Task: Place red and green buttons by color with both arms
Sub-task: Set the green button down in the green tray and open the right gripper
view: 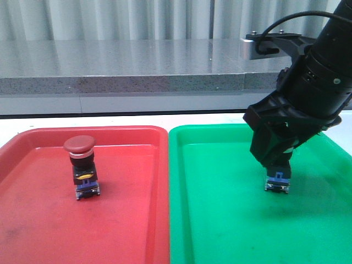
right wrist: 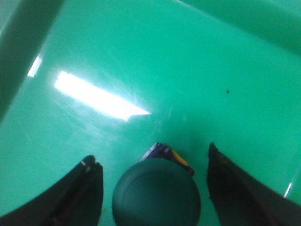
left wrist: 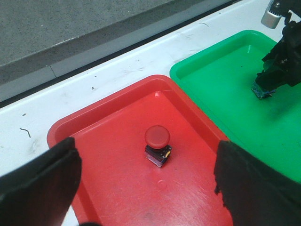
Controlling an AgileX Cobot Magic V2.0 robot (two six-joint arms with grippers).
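The red button [view: 81, 157] stands upright in the red tray [view: 33, 231]; it also shows in the left wrist view [left wrist: 157, 136]. My left gripper [left wrist: 146, 160] is open and empty, well above the red button, one finger to each side of it. The green button [right wrist: 157, 193] stands in the green tray [right wrist: 117, 56]. In the front view its dark body and blue base [view: 277, 183] show under my right gripper [view: 275, 165]. My right gripper [right wrist: 151, 162] is open around the dark green cap, with a gap on both sides.
The red and green trays [view: 220, 220] lie side by side on the white table [left wrist: 108, 70]. A grey stone ledge [view: 121, 66] runs behind them. My right arm [left wrist: 277, 66] hangs over the green tray's far part.
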